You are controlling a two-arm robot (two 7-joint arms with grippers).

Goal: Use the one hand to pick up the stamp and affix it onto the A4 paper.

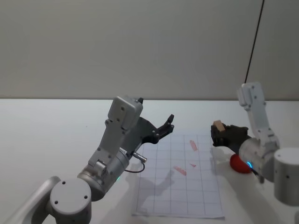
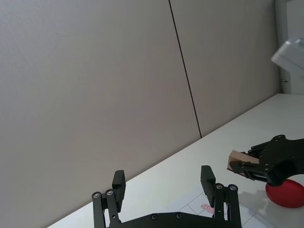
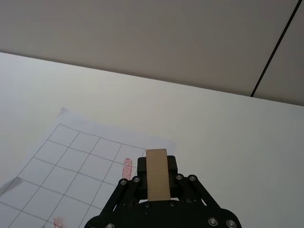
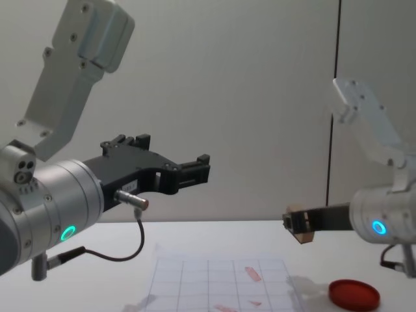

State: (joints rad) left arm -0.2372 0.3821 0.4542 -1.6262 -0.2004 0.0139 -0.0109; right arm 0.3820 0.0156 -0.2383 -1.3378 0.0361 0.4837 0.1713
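Observation:
My right gripper, on the arm with the blue ring, is shut on the stamp, a small tan wooden block. It hovers above the table just past the right edge of the A4 paper. The chest view shows the stamp held well above the gridded A4 paper. From the right wrist, the stamp sticks out between the black fingers, with the A4 paper below it. My left gripper, on the green-ringed arm, is open and raised over the sheet's far left part.
A red round ink pad lies on the white table to the right of the paper, beneath my right arm; in the chest view the ink pad sits low at right. Red stamped marks dot the grid. A grey wall stands behind.

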